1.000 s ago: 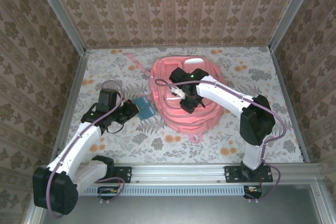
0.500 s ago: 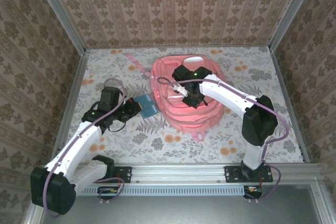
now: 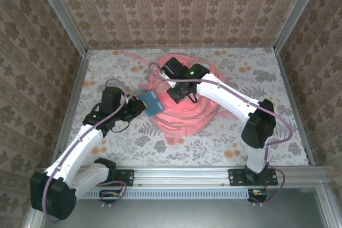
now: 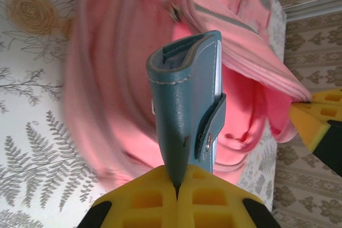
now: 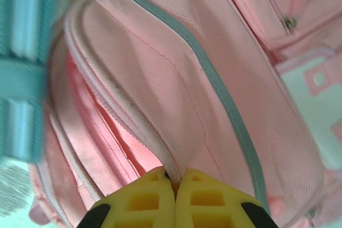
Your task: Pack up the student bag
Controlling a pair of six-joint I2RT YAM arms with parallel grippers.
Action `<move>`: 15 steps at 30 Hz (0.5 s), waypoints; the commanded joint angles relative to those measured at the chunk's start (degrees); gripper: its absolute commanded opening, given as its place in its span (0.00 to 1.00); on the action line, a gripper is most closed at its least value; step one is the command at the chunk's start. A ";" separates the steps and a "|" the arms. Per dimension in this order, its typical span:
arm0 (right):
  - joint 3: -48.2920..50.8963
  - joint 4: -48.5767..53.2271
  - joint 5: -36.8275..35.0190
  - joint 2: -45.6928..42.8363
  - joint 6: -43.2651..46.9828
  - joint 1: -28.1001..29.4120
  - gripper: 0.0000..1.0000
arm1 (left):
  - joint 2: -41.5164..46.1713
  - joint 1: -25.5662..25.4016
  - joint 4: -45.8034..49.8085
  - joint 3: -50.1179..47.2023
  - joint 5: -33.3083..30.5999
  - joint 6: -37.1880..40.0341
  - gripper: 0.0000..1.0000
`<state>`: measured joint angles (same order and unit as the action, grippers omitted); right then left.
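At the near edge a metal rail (image 3: 181, 174) carries both arm bases, and beyond it spreads the table (image 3: 267, 84), covered in a pale cloth printed with grey ferns and orange flowers. Left of centre the left hand (image 4: 177, 186) is clamped on one end of a blue case (image 4: 187, 110), just beside the student bag (image 3: 184, 116). The bag lies crumpled mid-table, with the right hand (image 5: 175, 181) pinching a fold of its pink fabric. Behind and at both sides stand walls (image 3: 176, 9) papered in beige damask, framed by grey metal posts (image 3: 59, 12).
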<state>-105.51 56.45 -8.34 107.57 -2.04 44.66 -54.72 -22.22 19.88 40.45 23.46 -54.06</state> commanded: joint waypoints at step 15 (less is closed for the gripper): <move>-7.34 -4.83 9.22 4.23 -11.17 2.08 0.04 | -6.81 -5.91 -11.07 -3.62 -2.42 -11.16 0.00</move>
<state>-109.80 55.24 -1.58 111.85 -11.22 45.91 -60.60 -26.35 13.93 37.36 21.98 -61.76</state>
